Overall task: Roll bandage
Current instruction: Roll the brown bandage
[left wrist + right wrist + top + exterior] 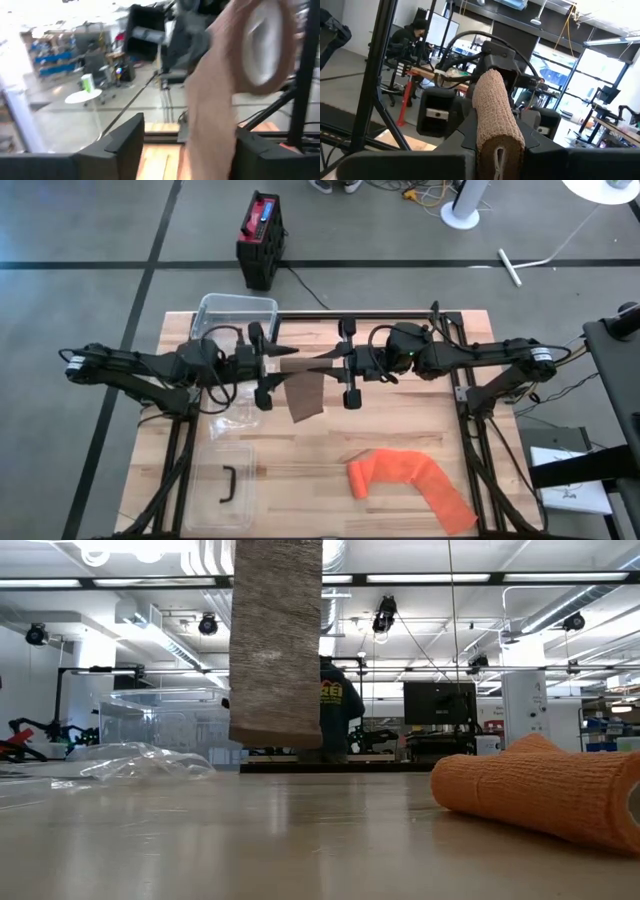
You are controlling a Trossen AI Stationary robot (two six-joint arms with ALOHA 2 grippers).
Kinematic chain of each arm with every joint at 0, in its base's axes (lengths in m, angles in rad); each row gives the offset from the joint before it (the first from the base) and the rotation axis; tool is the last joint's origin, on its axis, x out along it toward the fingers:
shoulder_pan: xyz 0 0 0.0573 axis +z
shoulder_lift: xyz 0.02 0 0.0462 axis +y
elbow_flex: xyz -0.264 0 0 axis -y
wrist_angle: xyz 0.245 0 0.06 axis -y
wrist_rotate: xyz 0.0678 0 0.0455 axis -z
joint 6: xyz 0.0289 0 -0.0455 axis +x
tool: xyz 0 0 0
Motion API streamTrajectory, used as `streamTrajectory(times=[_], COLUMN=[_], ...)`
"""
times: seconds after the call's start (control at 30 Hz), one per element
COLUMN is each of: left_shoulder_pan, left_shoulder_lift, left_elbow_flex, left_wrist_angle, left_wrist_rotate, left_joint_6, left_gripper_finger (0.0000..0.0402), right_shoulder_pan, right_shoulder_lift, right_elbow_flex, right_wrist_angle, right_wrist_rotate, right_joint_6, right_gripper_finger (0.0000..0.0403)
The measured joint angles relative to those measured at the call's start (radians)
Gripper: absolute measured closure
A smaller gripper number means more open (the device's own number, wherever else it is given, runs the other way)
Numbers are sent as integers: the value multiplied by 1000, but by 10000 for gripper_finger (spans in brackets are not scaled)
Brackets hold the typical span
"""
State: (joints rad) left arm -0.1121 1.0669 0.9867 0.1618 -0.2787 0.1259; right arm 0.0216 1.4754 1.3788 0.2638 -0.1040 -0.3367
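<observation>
A: Two grippers meet mid-counter, raised. Right gripper (352, 368)?

B: Clamped on the brown bandage (303, 385) roll, fingers either side of it in the right wrist view.

A: Left gripper (262, 367)?

B: Fingers apart, the roll's hanging tail between them; contact unclear. The loose tail hangs toward the counter (330, 450), its end clear of the wood.

A: Beyond that?

B: Orange bandage (410, 480) near right, clear bin (236, 313) far left, lid (222, 485) near left, crumpled plastic (230, 423) between.

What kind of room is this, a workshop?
Probably a robotics lab: a wooden table carrying two robot arms, monitors and benches behind, a person at work, strip lights overhead.
</observation>
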Motion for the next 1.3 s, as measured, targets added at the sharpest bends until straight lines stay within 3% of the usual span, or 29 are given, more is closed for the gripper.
streamTrajectory(times=[0.17, 0.43, 0.7, 1.3], left_shoulder_pan=[2, 6, 6, -18], left_shoulder_lift=[23, 78, 84, 76], left_elbow_flex=[0, 0, 0, 0], left_wrist_angle=[78, 164, 174, 127], left_wrist_rotate=[84, 77, 78, 158], left_joint_6=[88, 126, 95, 70], left_gripper_finger=[239, 283, 394, 341], right_shoulder_pan=[0, -1, 0, -2], right_shoulder_lift=[0, 0, 0, 0], right_elbow_flex=[0, 0, 0, -1], right_wrist_angle=[0, 0, 2, 11], right_wrist_rotate=[31, 52, 47, 43], right_joint_6=[16, 0, -31, -174], right_gripper_finger=[361, 361, 361, 361])
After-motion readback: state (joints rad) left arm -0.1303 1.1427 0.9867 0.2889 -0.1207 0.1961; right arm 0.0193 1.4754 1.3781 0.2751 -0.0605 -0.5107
